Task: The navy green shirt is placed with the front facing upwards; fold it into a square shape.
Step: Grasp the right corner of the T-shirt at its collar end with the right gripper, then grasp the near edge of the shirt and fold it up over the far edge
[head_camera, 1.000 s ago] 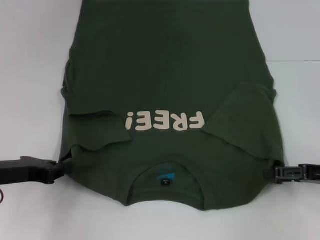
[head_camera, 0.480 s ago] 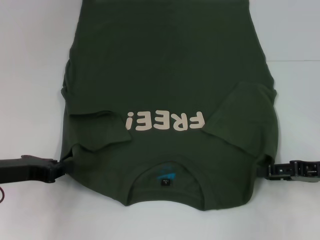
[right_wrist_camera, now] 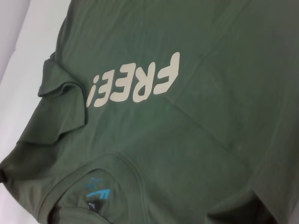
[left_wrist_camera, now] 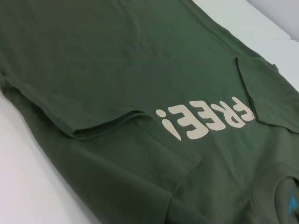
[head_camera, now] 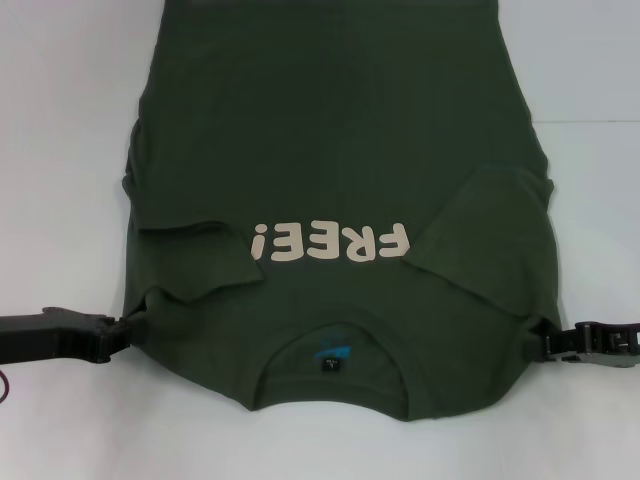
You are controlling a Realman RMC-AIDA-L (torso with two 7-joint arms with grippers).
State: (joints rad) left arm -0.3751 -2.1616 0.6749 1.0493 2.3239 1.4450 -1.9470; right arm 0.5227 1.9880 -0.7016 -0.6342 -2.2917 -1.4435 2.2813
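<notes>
Head view: navy green shirt (head_camera: 340, 180) flat on white tabletop (head_camera: 60, 120), collar nearest me, long axis running away. Left end effector (head_camera: 118, 335) and right end effector (head_camera: 552, 342) flank its shoulders, equally near; finger opening undeterminable, apparently at cloth edge.

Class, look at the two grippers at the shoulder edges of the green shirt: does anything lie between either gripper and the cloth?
Nothing visible does. The left gripper meets the navy green shirt at one shoulder edge, and the right gripper meets the opposite edge. Only the bare white table surrounds them.
</notes>
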